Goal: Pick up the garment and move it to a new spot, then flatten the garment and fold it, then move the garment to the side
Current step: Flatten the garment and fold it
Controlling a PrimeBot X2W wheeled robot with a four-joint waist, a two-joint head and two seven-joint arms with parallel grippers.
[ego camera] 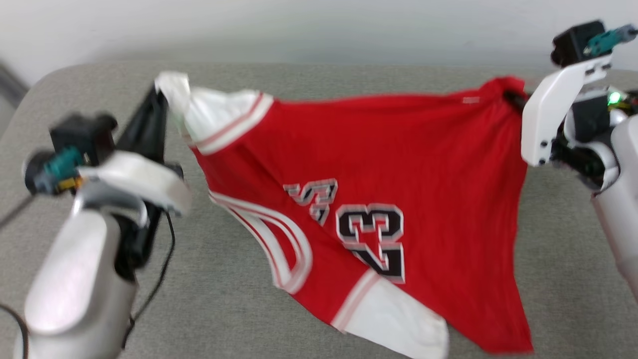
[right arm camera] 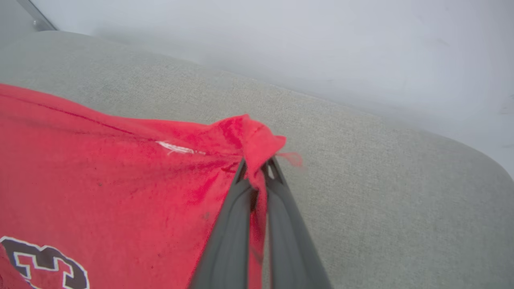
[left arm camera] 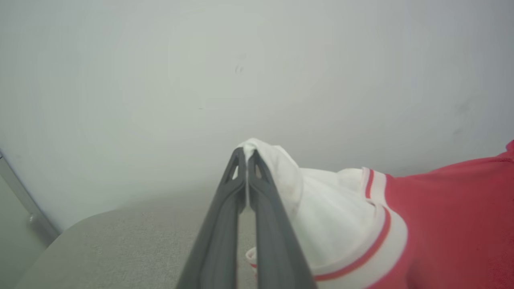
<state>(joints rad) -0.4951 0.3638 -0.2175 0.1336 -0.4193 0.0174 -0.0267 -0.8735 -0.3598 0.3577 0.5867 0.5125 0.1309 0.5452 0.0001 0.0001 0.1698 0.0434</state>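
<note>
While left claw [left arm camera: 245, 154] and right claw [right arm camera: 257, 168] pinch opposite garment [ego camera: 398, 164] edges, grey cushion [ego camera: 219, 309] stretches around it.

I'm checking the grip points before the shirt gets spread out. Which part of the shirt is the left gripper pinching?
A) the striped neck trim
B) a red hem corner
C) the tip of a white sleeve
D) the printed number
C: in the left wrist view the left gripper is shut on the tip of a white sleeve of the shirt; the right gripper pinches a red corner.
</note>
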